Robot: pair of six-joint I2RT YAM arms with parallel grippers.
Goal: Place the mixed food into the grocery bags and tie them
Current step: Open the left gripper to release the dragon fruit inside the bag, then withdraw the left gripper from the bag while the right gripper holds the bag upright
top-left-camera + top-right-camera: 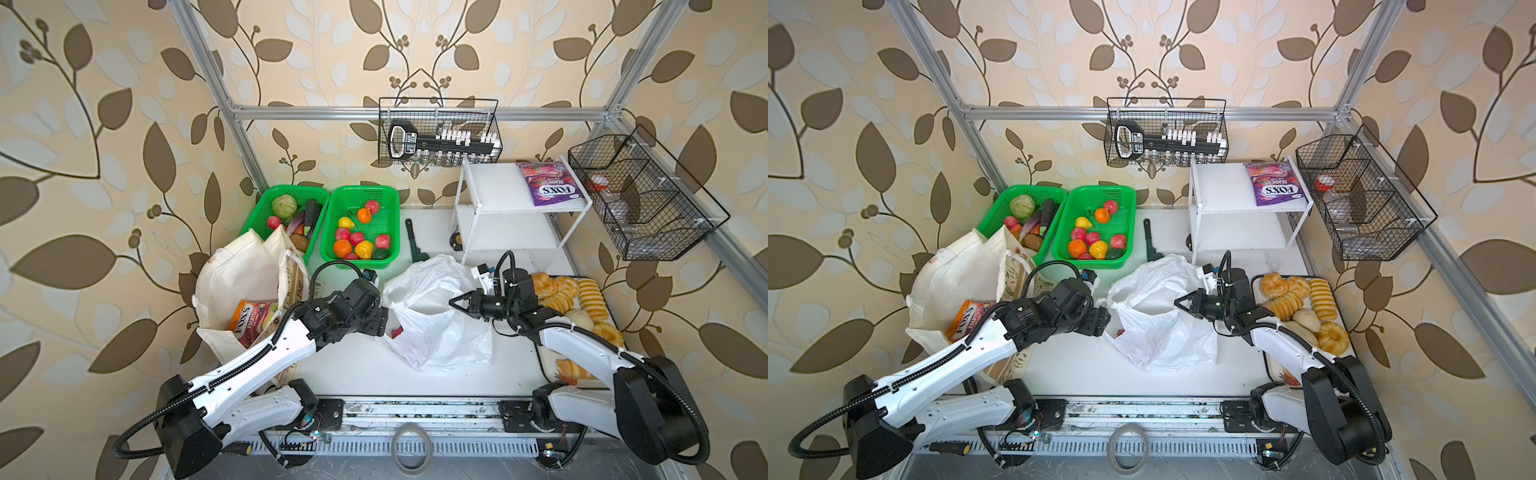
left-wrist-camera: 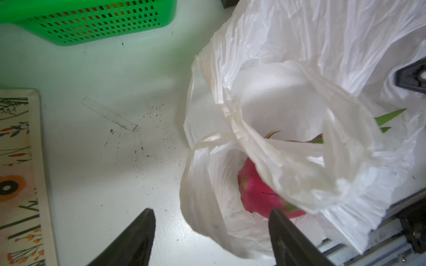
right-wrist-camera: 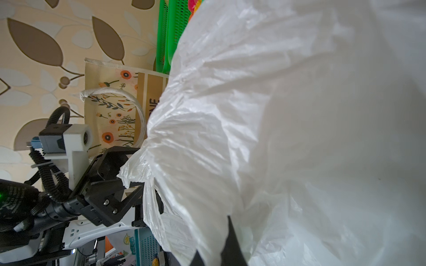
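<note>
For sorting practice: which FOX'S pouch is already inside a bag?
The orange FOX'S pouch, in the cream tote; the purple pouch lies on the white shelf.

It looked like a robotics lab cell dressed as a home pantry. A bare aluminium frame (image 1: 415, 113) boxed in a white tabletop (image 1: 353, 365), with leaf-patterned wallpaper (image 1: 104, 166) as backdrop. A white robot arm (image 1: 257, 357) stood at each end of a front rail (image 1: 415, 409). A green basket (image 1: 360, 189) held toy fruit (image 1: 357, 239).
</note>
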